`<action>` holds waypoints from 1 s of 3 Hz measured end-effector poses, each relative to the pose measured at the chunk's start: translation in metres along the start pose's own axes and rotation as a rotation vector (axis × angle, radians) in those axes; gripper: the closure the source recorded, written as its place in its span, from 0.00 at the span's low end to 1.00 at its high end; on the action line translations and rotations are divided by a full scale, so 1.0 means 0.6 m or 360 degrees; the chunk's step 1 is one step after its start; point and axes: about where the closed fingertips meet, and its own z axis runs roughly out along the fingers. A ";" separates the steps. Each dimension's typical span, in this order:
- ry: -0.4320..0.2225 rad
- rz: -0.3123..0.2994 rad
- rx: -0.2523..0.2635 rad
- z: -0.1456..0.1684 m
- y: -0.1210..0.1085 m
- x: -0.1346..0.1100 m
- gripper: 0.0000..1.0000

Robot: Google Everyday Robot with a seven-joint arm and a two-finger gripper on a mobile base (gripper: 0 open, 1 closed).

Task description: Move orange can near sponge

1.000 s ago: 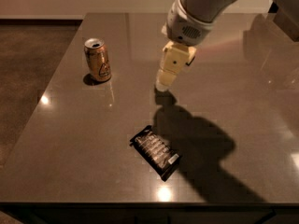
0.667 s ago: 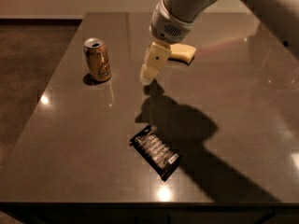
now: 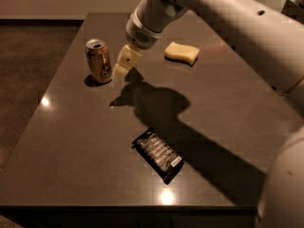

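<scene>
Step in hand: reaching for the can (image 3: 99, 61), pre-grasp. Can stands upright on the table (image 3: 71, 165), far-left part, opened top up, emblem toward camera. Gripper (image 3: 118, 69) hangs just right of the can, tilted, tip pointing down-left at the can's lower half. V. close, maybe touching; contact can't be judged from this angle. Can't make out either whether the gripper is spread or closed, it reads as one pale block. It carries nothing as far as I can see: can sits on the table by itself.

Sponge (image 3: 182, 52) lies flat further right, toward the far edge, well apart from the can, w/ the wrist end of the arm (image 3: 228, 18) between them in view. Packet (image 3: 158, 154) lies flat nearer the front edge, mid-table, just left of the arm's shadow, off a straight can-to-sponge path.

Progress, as judged: early; can not yet gripped or moved.

Next move, my guess: gripper must straddle the can's body approx mid-height, then clamp firm but not crushing, since it's thin metal. Top is open, may hold liquid, so keep it upright. Approach is slanted from the side, so a nudge before clamping could tip the can or push it left toward the table edge. After that: small lift, carry right, set down just beside sponge, not on it
</scene>
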 end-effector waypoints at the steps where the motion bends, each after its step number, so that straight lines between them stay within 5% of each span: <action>1: -0.0090 0.0039 -0.0032 0.046 -0.021 -0.042 0.00; 3: -0.0236 0.0006 -0.0194 0.087 -0.014 -0.116 0.00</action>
